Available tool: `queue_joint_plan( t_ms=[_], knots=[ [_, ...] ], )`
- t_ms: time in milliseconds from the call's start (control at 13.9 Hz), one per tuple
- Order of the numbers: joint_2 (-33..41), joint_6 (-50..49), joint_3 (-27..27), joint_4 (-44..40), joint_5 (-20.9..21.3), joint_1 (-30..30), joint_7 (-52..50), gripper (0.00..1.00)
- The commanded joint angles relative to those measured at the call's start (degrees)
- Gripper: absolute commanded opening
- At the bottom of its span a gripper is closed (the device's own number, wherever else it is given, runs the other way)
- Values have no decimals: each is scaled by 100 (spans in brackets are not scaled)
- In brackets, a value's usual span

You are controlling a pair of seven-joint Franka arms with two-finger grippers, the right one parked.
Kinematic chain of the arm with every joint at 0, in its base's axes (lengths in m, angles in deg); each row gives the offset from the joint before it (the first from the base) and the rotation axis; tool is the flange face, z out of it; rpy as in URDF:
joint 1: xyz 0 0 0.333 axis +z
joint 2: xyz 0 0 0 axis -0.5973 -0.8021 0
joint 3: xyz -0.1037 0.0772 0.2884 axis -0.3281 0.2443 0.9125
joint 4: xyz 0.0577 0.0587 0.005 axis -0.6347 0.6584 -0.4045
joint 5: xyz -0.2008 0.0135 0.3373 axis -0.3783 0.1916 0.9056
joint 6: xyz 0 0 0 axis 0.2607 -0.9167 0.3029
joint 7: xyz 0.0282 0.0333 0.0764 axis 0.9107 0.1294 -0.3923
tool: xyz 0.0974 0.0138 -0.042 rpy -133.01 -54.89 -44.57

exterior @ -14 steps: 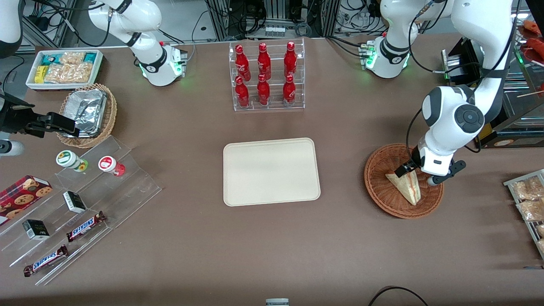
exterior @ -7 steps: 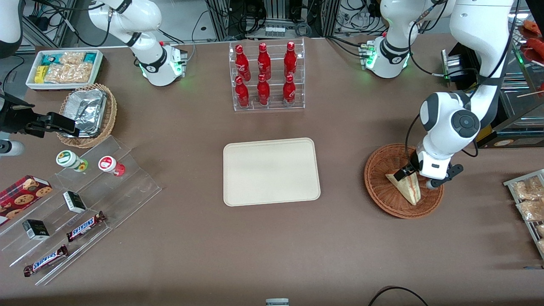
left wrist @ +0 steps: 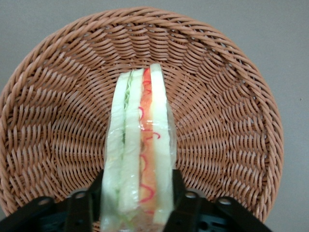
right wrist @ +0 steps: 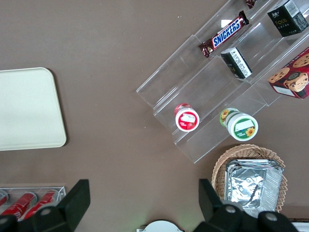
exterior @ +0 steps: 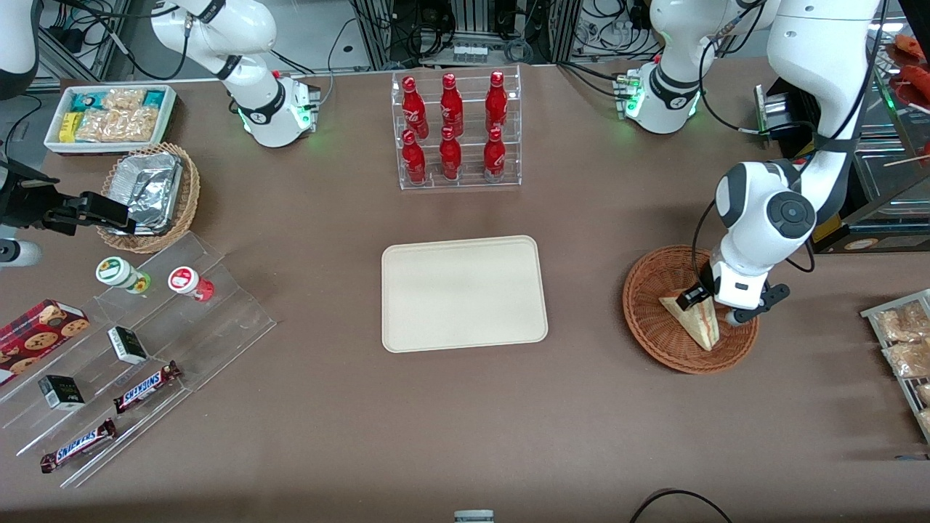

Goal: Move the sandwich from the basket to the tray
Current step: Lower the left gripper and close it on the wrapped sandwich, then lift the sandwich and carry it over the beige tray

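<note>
1. Over the last second the left arm's wrist lowered slightly and shifted toward the sandwich (exterior: 694, 319); the gripper (left wrist: 137, 205) came down around the wedge's broad end.
2. The jaws stood against both bread faces and looked closed on it. Judged: grasp made, lift not begun.
3. The sandwich itself had not moved; it lay in the basket (exterior: 654, 330), toward the working arm's end of the tabletop.
4. The tray (exterior: 463, 293) sat bare, well apart from the basket.
5. The wedge stood on edge, filling layers up. Its long axis ran from the gripped broad end to the tip, which pointed nearer the front camera.
</note>
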Motion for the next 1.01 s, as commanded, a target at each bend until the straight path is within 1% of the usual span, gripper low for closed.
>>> queue_joint_plan(
  t_ms=[0,288,504,648,936],
  knots=[
    [15,31,-17,-81,143,31,-81,0],
    [331,-196,-43,-134,152,-65,-90,0],
    [622,-889,-52,-397,152,-468,-116,0],
    [684,-1556,-61,-782,152,-872,-134,0],
    [622,-2585,-61,-1608,135,-1961,-343,0]
  ],
)
